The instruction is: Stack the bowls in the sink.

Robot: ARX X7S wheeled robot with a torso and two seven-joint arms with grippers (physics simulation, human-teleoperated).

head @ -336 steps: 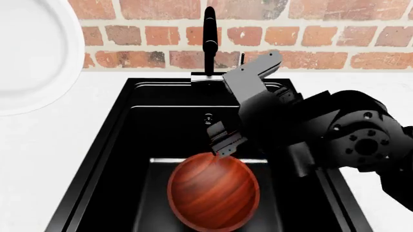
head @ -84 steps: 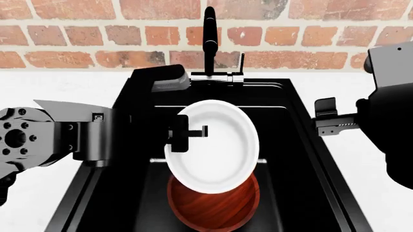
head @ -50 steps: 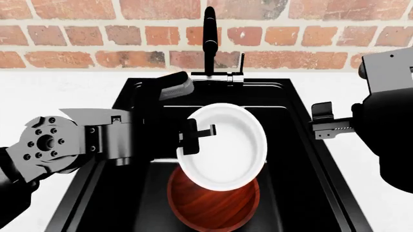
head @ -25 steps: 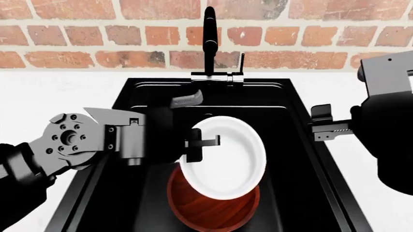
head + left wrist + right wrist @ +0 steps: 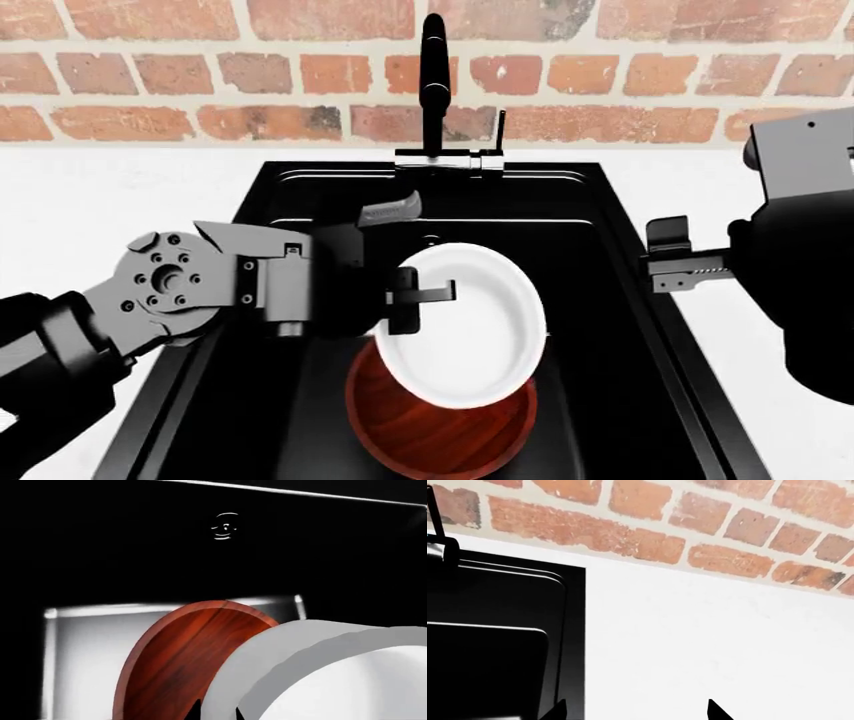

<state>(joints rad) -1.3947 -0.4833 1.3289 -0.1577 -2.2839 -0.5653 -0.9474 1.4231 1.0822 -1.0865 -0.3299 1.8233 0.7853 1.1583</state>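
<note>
My left gripper [image 5: 416,301] is shut on the far-left rim of the white bowl [image 5: 467,328], which hangs tilted inside the black sink [image 5: 601,250]. Directly below it the wood-grain bowl [image 5: 441,435] rests on the sink floor, and the white bowl overlaps its far half. In the left wrist view the white bowl's rim [image 5: 267,670] sits between my left gripper's [image 5: 217,715] two tips, with the wood-grain bowl [image 5: 173,665] behind. My right gripper [image 5: 637,711] is open and holds nothing, above the counter by the sink's right edge [image 5: 570,645].
The tall black faucet [image 5: 434,80] stands at the sink's back edge. A round metal drain [image 5: 225,526] shows on the sink's dark wall. White counter [image 5: 120,190] flanks the sink and a brick wall [image 5: 200,60] runs behind it. My right arm [image 5: 801,290] hangs over the right counter.
My left gripper has carried the white bowl rightward and lower into the sink, closer over the wood-grain bowl. The right gripper has barely moved.
</note>
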